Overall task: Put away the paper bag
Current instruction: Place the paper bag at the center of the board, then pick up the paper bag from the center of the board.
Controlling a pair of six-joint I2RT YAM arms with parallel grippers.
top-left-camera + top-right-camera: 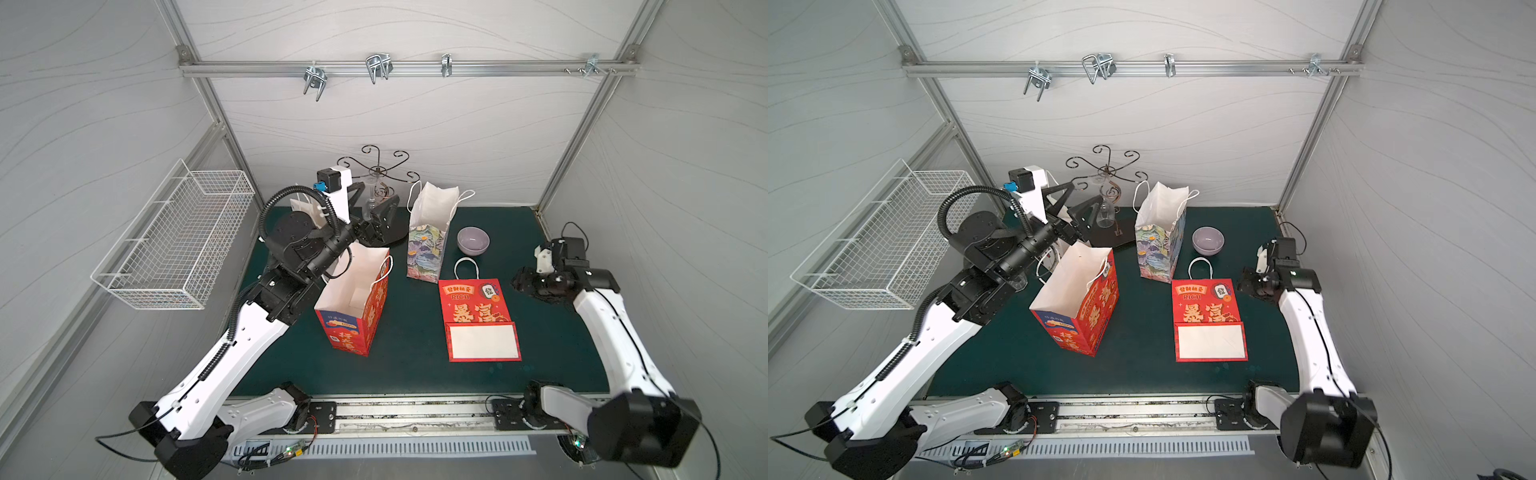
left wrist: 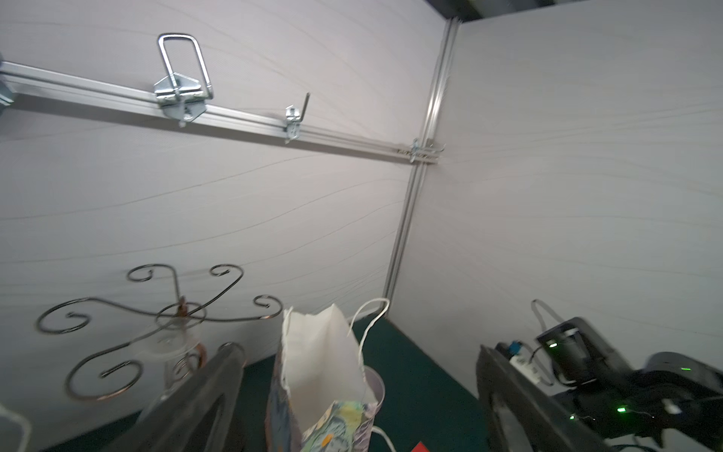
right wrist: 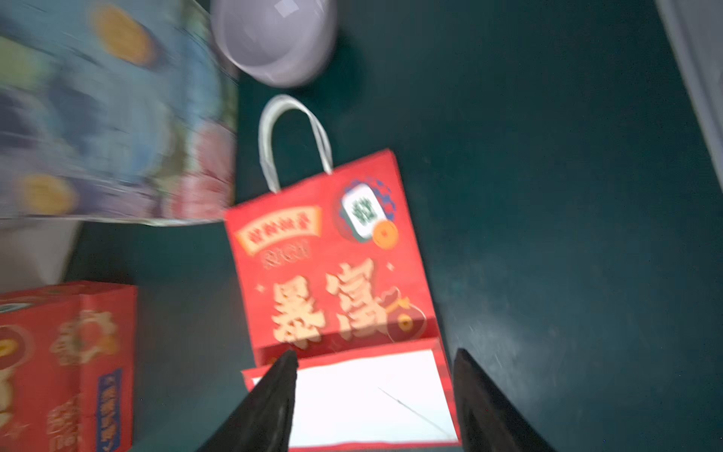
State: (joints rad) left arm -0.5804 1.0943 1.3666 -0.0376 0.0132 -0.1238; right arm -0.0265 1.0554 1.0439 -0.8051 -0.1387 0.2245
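Note:
A flat red paper bag (image 1: 473, 307) lies on the green mat, its folded white bottom toward the front. My right gripper (image 1: 519, 282) hovers just to its right, open and holding nothing. In the right wrist view the flat bag (image 3: 332, 254) shows past the spread fingers (image 3: 274, 395). A red paper bag (image 1: 353, 307) and a floral paper bag (image 1: 428, 245) both stand upright and open. My left gripper (image 1: 1087, 193) is open and empty behind the standing red bag, near the glass stand. In the left wrist view the floral bag (image 2: 321, 371) stands farther off.
A lilac bowl (image 1: 473, 240) sits behind the flat bag. A scrolled wire stand (image 1: 378, 170) with a wine glass (image 1: 1105, 216) is at the back. Metal hooks (image 1: 378, 66) hang on the rear rail. A white wire basket (image 1: 174, 241) is fixed to the left wall.

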